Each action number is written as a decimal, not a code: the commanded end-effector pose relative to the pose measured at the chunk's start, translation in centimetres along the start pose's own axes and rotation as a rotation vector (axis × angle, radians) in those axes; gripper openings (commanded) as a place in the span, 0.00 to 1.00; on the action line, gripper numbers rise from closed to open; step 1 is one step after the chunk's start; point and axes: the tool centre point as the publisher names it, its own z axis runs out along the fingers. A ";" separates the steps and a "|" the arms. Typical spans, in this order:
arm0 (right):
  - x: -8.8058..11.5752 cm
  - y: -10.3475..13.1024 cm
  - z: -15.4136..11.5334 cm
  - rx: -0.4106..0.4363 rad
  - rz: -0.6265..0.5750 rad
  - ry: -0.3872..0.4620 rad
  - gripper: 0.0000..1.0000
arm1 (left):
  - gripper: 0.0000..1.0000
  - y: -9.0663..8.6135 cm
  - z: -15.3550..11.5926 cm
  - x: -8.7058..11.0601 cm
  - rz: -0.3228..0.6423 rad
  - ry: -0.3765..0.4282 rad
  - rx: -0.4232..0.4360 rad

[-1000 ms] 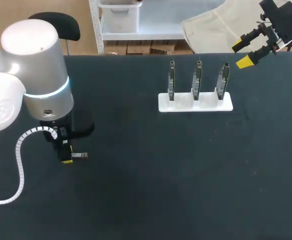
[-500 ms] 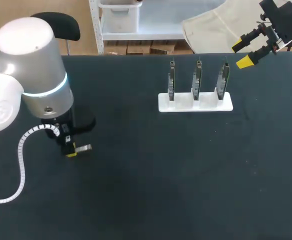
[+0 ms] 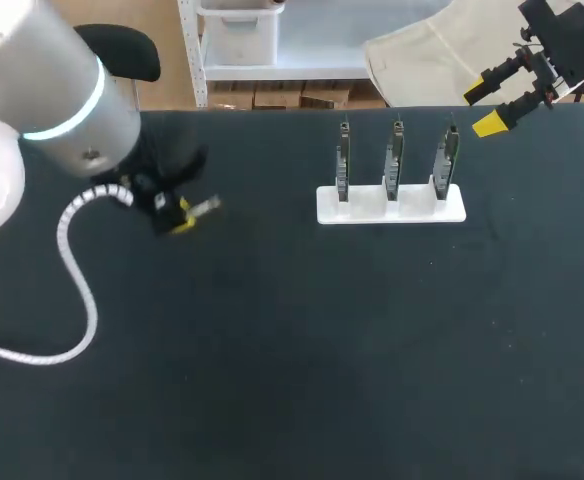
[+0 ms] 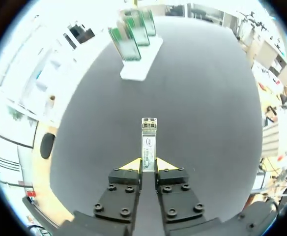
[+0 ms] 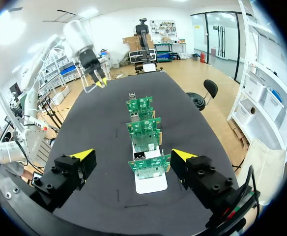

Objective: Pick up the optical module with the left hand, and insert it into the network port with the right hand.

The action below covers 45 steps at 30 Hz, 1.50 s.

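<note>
- The left jaws are clamped on the rear end of the module point(image 4: 149, 140). Most of its slim body sticks straight out ahead of them, above the table point(image 4: 207, 98) and not touching it.
- That hold looks short, at the tail only. A sideways knock could pivot the module between the jaws or slide it out, and it would drop to the table.
- The right jaws are apart and hold nothing. They hang close to a row of three upright boards point(image 5: 143, 125) on a white base point(image 5: 151, 184), with the nearest board just ahead of them, in line with the gap between the fingers.
- The module is well apart from the right jaws, beyond the far end of the row of boards.
- Swinging toward the module, the right jaws could clip a board top and shift or tip the base. Whether the base is fixed down cannot be told.
- At the handover the right jaws must take the free length ahead of the left jaws. If they cover the end meant for the port, too little stays bare to go in.
- Timing is a risk. If the left jaws part before the right ones close, the module falls. If both pull at once, it may twist.
- The ports are too small to make out here. A slightly tilted module would likely jam at the port's mouth.
</note>
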 end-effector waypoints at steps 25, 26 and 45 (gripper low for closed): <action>0.0 0.3 0.0 0.007 0.000 0.000 1.00 | 0.00 0.7 -2.2 -2.8 0.019 -0.035 -0.049; 0.0 0.3 0.0 0.007 0.000 0.000 1.00 | 0.00 0.7 -2.2 -2.8 0.019 -0.035 -0.049; 0.0 0.3 0.0 0.007 0.000 0.000 1.00 | 0.00 5.2 -3.5 -19.8 0.286 -0.421 -0.111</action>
